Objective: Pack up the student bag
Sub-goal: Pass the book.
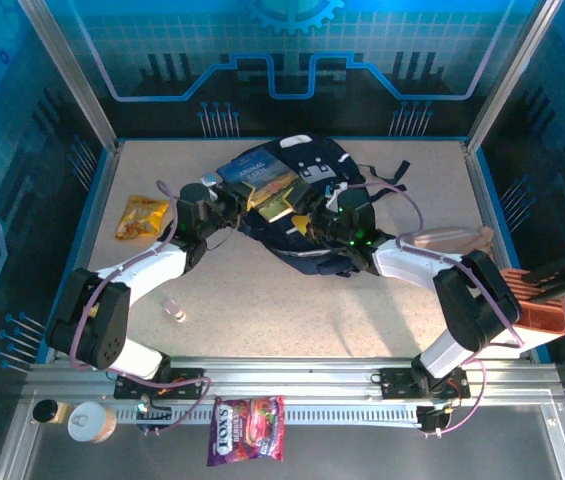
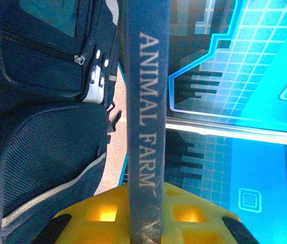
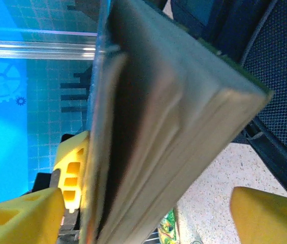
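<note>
Student bag: the student bag (image 1: 314, 170) is lying at the far middle of the table (image 1: 292, 310), between the two arms.
Left gripper: the left gripper (image 2: 144, 211) is clamping a book (image 2: 146, 127). The spine with ANIMAL FARM is rising between its yellow fingers (image 2: 102, 213), just beside the bag's mesh pocket.
Right gripper: the right gripper (image 3: 146, 218) is standing with its jaws apart around a thick page edge (image 3: 184, 132). Table is showing between one finger and the pages, so it is not squeezing. This is the same book.
Step in hand: we are judging that the book is going into the bag.
Doing it well: we are advising to lead with one corner and keep the spine parallel to the opening. The free gripper should hold the fabric, because soft cloth is folding easily.
Edges: the bag's straps and zipper line are lying close to both wrists and may catch.
Open room: the near half of the table is mostly bare. A snack packet (image 1: 142, 216) and a small bottle (image 1: 174, 310) are on the left, a rack (image 1: 540, 312) on the right.
</note>
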